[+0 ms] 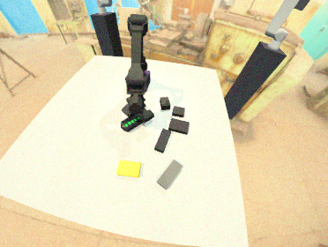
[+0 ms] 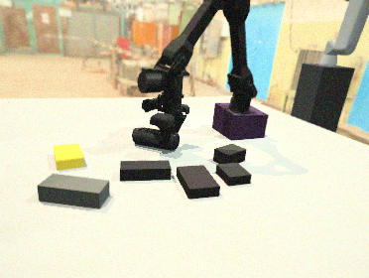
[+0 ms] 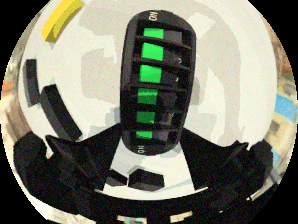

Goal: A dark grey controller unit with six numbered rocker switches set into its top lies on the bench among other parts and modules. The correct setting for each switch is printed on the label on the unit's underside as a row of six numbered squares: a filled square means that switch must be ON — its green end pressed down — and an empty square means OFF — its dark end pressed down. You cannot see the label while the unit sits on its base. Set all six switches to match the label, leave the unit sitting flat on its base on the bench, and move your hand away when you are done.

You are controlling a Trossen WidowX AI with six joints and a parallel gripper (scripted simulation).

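The dark controller unit (image 1: 130, 123) (image 2: 149, 138) (image 3: 131, 107) shows its switch face in the wrist view, a column of several rockers with green ends on the left and dark ends on the right. The lower rockers are in shadow, and which ends are pressed is hard to tell. My gripper (image 1: 140, 116) (image 2: 166, 130) (image 3: 150, 128) is shut on the unit near one end, a finger at each long side. In the exterior view the unit shows a dark rounded side and no green. Whether its base lies flat on the bench is unclear. The underside label is hidden.
A yellow block (image 1: 129, 169) (image 2: 68, 156) (image 3: 57, 22) and a grey bar (image 1: 170, 174) (image 2: 73, 191) lie toward the front in the top view. Several dark blocks, including a long one (image 1: 162, 140) (image 2: 145, 170), lie beside the unit. The arm stands on a purple base (image 2: 240, 120).
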